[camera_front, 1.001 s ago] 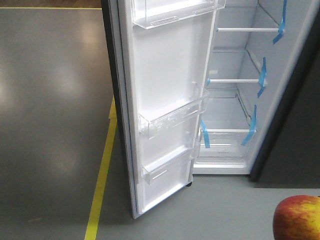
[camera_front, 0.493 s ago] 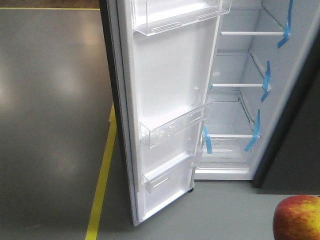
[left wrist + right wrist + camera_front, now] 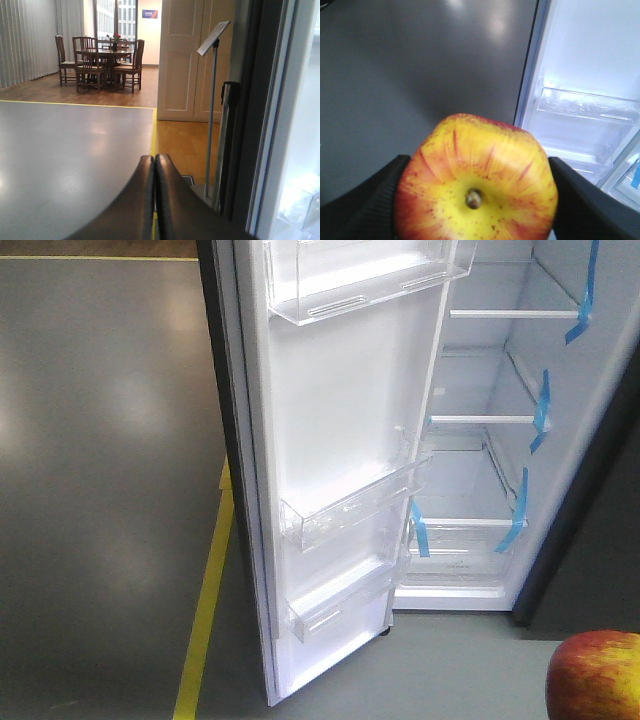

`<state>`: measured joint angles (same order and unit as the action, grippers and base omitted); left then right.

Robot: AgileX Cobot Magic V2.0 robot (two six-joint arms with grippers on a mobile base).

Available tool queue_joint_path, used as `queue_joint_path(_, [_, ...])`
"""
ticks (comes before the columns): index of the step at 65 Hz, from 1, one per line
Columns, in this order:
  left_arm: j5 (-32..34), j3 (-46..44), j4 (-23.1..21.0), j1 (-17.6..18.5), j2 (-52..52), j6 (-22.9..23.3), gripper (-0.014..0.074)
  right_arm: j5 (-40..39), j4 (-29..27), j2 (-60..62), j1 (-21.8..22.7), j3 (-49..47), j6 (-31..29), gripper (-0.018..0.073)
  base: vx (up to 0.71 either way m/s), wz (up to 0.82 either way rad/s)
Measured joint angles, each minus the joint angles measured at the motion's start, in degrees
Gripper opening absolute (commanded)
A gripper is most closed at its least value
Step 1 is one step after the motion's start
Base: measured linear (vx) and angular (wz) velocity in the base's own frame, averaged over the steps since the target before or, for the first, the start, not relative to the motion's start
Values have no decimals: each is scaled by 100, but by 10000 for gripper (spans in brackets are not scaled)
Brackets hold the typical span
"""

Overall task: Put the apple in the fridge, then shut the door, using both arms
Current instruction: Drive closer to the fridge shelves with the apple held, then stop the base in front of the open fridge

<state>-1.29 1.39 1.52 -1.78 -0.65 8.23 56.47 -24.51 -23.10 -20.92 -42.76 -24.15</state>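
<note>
While the door [image 3: 340,410] stands open, the right gripper [image 3: 476,202] clamps the apple [image 3: 475,165]

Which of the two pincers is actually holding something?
The right pincer: it is shut on the apple. The left pincer is shut too, but with nothing in it.

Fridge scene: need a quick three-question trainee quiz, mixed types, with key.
1. True or false: the door of the fridge stands open.
2. The right gripper holds: A) nothing, B) the apple, C) a bottle.
3. Fill in: the left gripper is ____ (open or shut).

Key: 1 true; 2 B; 3 shut.
</note>
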Motion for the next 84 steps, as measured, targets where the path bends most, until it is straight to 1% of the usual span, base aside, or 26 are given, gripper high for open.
queue_joint_path(84, [0,0,0,0,0,0,-6,0,0,0,0,0,0,318,5,0])
